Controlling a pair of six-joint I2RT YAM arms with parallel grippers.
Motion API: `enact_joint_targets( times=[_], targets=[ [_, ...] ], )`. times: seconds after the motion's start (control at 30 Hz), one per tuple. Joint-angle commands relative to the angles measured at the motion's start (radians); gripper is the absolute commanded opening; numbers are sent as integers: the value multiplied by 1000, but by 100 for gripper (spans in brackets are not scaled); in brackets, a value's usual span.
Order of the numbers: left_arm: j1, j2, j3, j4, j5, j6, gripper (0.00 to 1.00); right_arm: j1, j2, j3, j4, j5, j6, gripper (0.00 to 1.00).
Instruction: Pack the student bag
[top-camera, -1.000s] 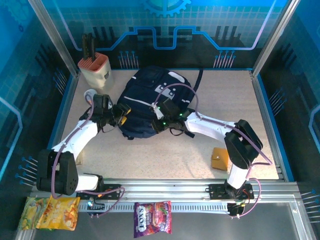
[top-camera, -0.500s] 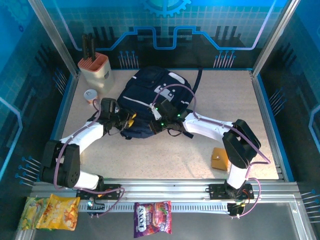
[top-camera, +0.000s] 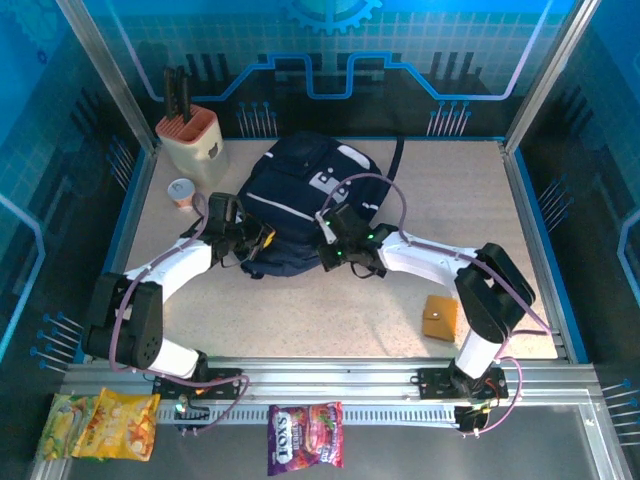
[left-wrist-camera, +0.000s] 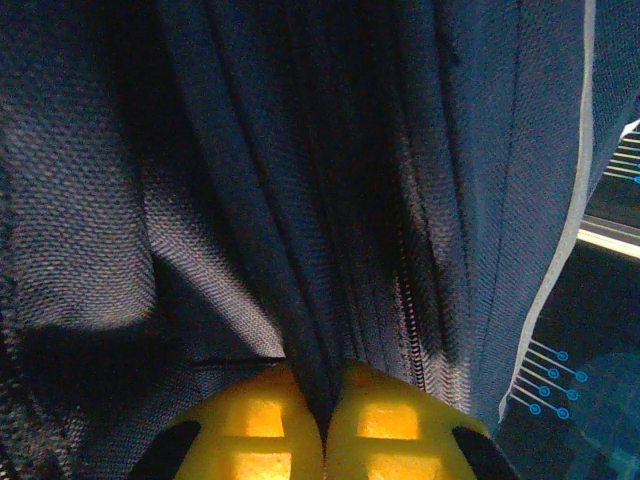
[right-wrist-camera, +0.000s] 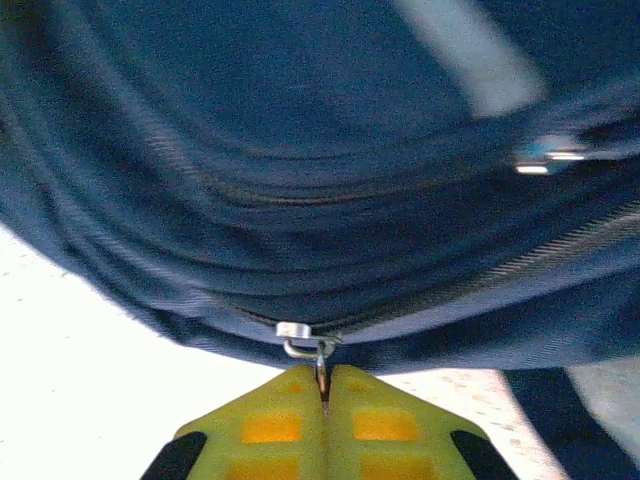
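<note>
Top cam is giving the layout: student bag (top-camera: 300, 195) lying mid-worktop (top-camera: 440, 190) toward the back, both arms stretching low and inward to its near edge. Wrist cams are giving the grips: left claw (left-wrist-camera: 325, 405) pinching shut on a fold of bag fabric, right claw (right-wrist-camera: 324, 385) clamping closed on the zipper pull (right-wrist-camera: 318, 352).

Left arm (top-camera: 170, 265): reached from the near left to the left side of the student bag (top-camera: 300, 200), forearm low and slanted.
Left gripper (top-camera: 255, 240) (left-wrist-camera: 325, 400): yellow fingers (left-wrist-camera: 250, 440) pinched together on a fold of the bag's navy fabric.
Right arm (top-camera: 430, 260): elbow bent off the bag's near right, forearm stretched toward its near edge.
Right gripper (top-camera: 330, 250) (right-wrist-camera: 325, 385): clamped tight on the zipper pull (right-wrist-camera: 320, 352) at the bag's near edge.
</note>
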Motion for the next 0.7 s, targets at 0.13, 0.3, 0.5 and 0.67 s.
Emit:
enact_joint_targets(
  times=[0.13,0.3,0.5,0.67],
  targets=[
    [5,-20,27,-4,-12,57,0,-168,10,52,-105,79,4,3],
    [2,-21,24,-13,15,70,0,-260,85,134,-160,101,54,4],
    [-20,-3,25,-15,69,104,0,-346,126,175,-178,59,66,7],
    [-53,20,47,-33,80,133,0,-406,93,144,-159,42,92,11]
  ],
)
